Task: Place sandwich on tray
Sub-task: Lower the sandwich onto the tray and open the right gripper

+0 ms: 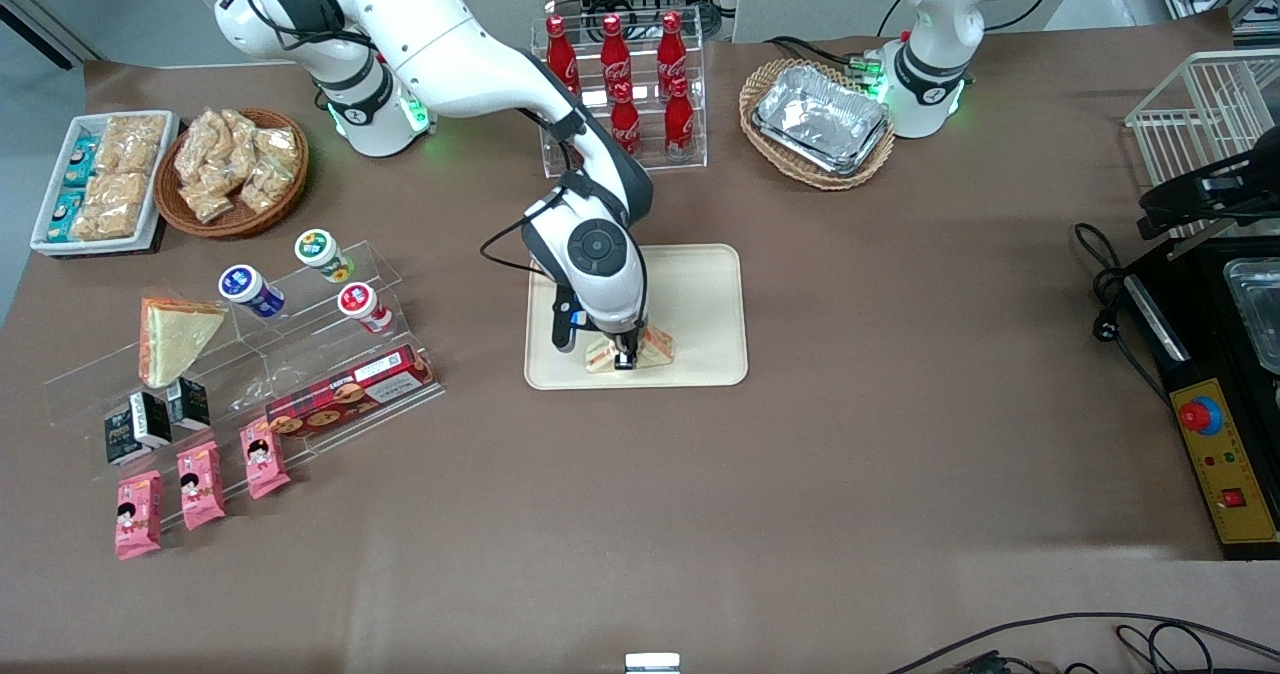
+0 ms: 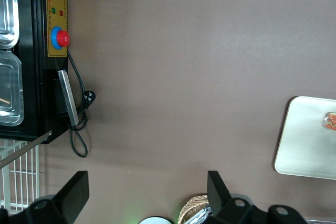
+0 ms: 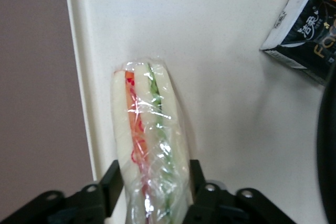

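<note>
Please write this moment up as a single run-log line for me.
arm: right | gripper: opening around sandwich, low over the tray | sandwich: over tray, at the edge nearest the front camera | also on tray: dark carton | release: under way

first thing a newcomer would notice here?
The gripper, low over the cream tray mid-table, with its fingers opening around the wrapped sandwich near the tray edge closest to the front camera. Then the red bottles on a clear rack, farther from the camera than the tray.
</note>
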Robot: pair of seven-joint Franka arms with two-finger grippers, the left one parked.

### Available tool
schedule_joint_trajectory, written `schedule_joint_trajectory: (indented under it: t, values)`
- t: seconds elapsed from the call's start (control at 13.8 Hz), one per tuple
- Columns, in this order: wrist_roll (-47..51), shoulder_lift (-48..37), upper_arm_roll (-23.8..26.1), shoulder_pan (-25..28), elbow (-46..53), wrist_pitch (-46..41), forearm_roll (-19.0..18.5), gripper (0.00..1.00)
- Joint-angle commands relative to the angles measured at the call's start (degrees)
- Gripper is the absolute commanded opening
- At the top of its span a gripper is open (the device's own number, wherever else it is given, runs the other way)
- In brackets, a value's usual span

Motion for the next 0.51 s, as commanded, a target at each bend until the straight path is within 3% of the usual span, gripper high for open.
schedule_joint_trajectory:
  t: [0.0, 0.44]
  values:
    - [0.58, 0.92, -0.39, 0.14, 1.06, 0.77, -0.74, 1.0]
    - [0.05, -0.22, -0.39, -0.3, 1.06, -0.02, -0.83, 1.0]
